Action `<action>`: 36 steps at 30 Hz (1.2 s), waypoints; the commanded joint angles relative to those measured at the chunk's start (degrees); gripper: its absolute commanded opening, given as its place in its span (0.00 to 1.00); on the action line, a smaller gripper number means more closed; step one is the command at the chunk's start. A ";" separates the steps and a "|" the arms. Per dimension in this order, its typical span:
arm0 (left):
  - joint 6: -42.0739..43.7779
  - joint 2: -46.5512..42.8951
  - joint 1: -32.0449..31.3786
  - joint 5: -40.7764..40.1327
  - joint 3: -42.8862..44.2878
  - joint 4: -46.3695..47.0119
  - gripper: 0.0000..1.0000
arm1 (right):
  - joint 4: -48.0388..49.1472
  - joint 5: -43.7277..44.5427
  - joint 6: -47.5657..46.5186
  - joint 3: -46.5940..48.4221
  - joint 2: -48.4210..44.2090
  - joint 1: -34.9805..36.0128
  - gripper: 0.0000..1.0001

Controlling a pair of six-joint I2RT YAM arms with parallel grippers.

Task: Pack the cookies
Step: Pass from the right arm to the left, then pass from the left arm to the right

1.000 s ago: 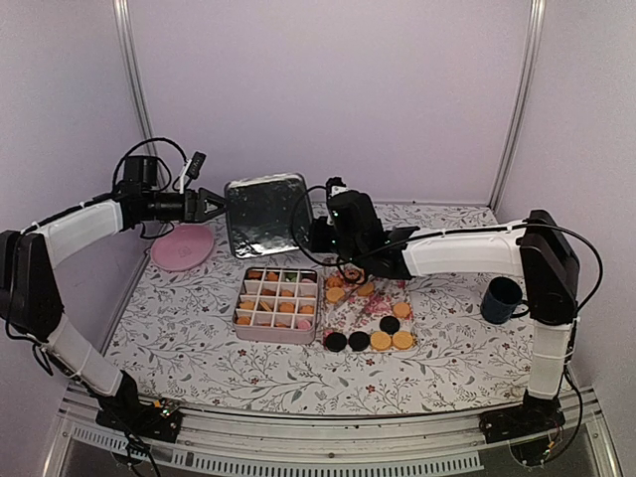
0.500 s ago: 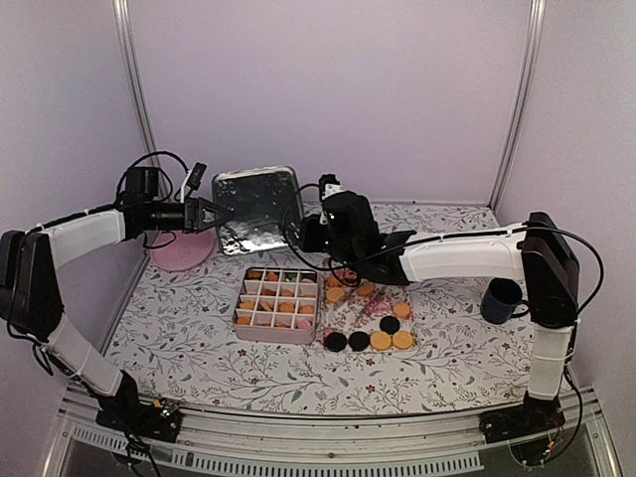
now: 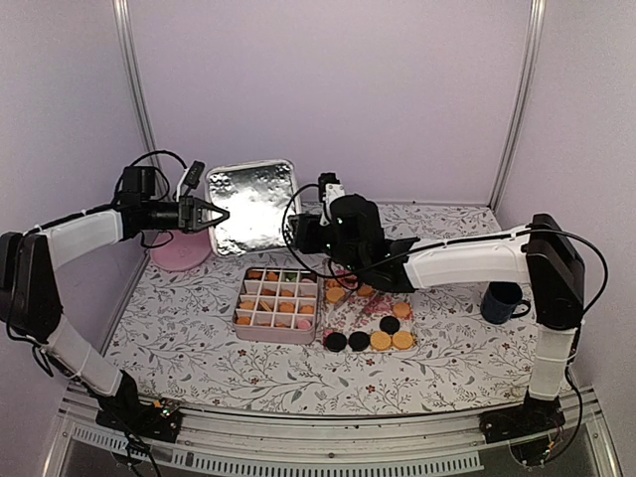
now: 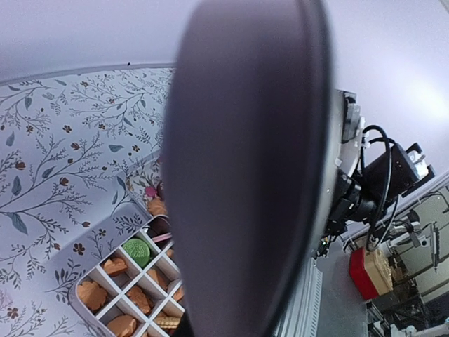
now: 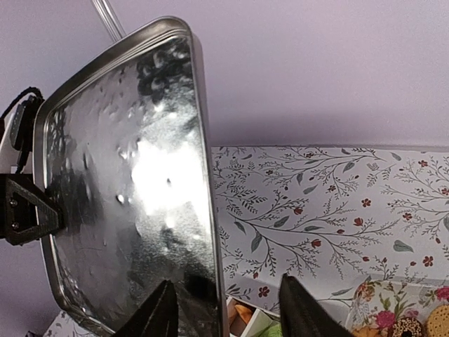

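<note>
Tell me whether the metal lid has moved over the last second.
Yes. The metal lid has shifted left and up in the top view, farther from the compartment box.

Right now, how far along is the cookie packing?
Done: many compartments of the pink box hold cookies. In hand: the left gripper is shut on the silver lid, held upright in the air, while the right gripper is open around its other edge. Left: several loose cookies lie on the floral tray, and the lid isn't on.
</note>
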 commanded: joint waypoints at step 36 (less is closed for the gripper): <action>120.08 -51.02 -18.82 -24.66 -39.16 30.93 0.00 | 16.95 -54.98 44.76 -20.68 -14.27 -7.84 0.69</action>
